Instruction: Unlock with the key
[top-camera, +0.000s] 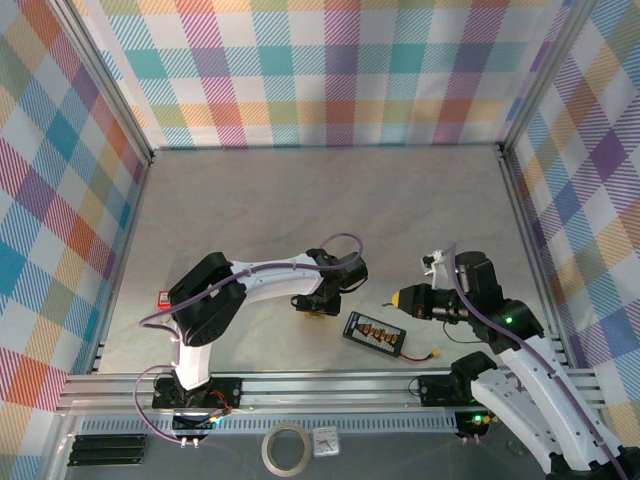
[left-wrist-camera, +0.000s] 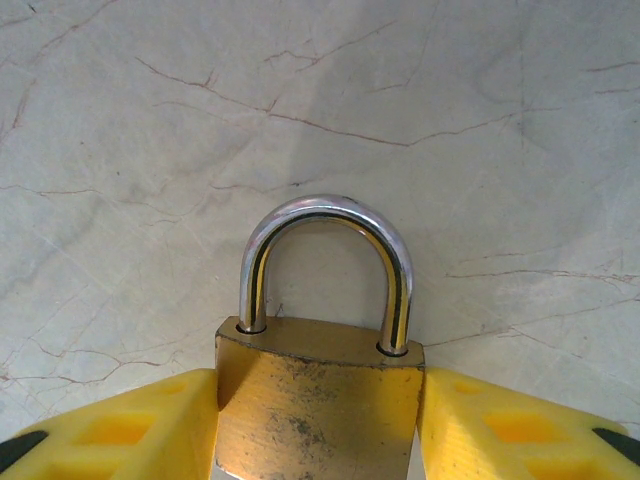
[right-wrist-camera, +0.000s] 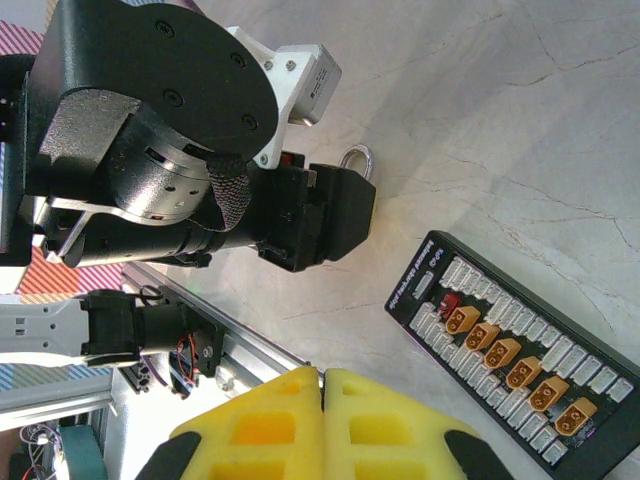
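Right wrist view: the step in hand appears to be bringing key and lock together. It goes best if the lock is held rigid, its keyway (hidden here) is turned toward the right claw (right-wrist-camera: 322, 400), and the approach is slow and in line with it. That claw is closed, its yellow pads (right-wrist-camera: 265, 425) meeting edge to edge. Whether a key is pinched between them cannot be told. The padlock (right-wrist-camera: 357, 160) lies ahead of this claw. A black connector board (right-wrist-camera: 520, 350) rests on the desk (right-wrist-camera: 560, 120) ahead and to one side.

In the left wrist view, the left claw (left-wrist-camera: 318, 440) is part closed, with one finger pressed to each side of the brass body. The steel shackle (left-wrist-camera: 325, 235) is seated in both holes and points away from the claw.
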